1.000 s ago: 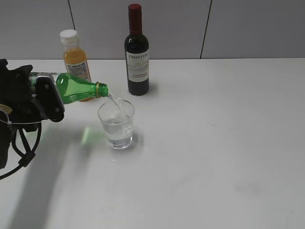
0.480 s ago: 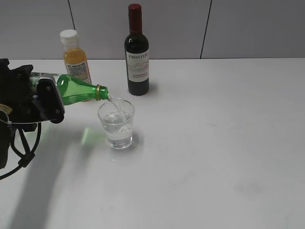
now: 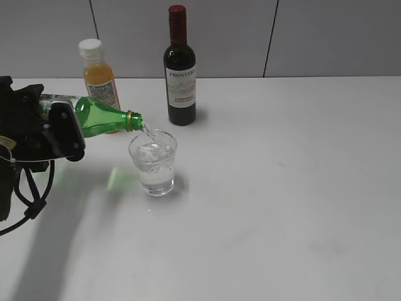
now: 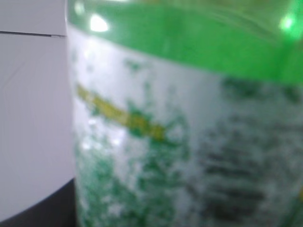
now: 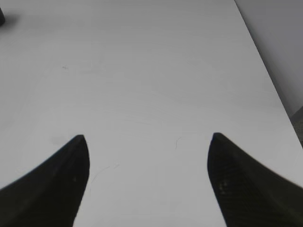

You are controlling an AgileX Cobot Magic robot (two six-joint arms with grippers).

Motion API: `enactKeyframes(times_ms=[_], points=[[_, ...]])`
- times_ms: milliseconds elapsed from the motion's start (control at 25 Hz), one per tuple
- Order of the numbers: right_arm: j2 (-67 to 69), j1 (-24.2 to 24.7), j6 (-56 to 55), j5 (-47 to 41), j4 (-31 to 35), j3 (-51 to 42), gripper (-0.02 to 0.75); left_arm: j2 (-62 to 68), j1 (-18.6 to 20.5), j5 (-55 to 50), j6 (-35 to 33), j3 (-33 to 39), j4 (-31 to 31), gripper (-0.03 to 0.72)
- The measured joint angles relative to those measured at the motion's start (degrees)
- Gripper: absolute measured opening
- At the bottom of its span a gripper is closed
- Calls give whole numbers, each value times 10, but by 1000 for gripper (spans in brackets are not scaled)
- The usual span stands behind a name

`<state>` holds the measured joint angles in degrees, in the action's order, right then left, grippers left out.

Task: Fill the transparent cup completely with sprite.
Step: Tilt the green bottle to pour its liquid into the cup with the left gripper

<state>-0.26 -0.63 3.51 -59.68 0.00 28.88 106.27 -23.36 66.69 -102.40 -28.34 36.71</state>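
The transparent cup (image 3: 153, 162) stands on the white table left of centre, more than half full of clear fizzy liquid. My left gripper (image 3: 55, 128) is shut on the green sprite bottle (image 3: 103, 116), held almost level with its mouth over the cup's rim. A thin stream of sprite (image 3: 148, 130) falls into the cup. The left wrist view is filled by the bottle's blurred green body and grey-white label (image 4: 180, 142). My right gripper (image 5: 147, 142) is open and empty over bare table; it does not show in the exterior view.
An orange juice bottle (image 3: 98, 75) with a white cap stands behind the green bottle. A dark wine bottle (image 3: 180, 69) stands behind the cup. The table's right edge (image 5: 272, 85) runs near the right gripper.
The liquid level in the cup has risen. The bottle and left gripper have stayed almost still, still pouring.
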Motion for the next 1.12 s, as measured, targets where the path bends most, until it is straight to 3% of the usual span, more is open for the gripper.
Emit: enactKeyframes(times_ms=[320,840,1120], points=[[0,0,1,0,0,0,592,0,0,3,1,0,0,443],[0,0,1,0,0,0,591,0,0,3,63,0,0,443],[0,0,1,0,0,0,592,0,0,3,228,0,-1,443]])
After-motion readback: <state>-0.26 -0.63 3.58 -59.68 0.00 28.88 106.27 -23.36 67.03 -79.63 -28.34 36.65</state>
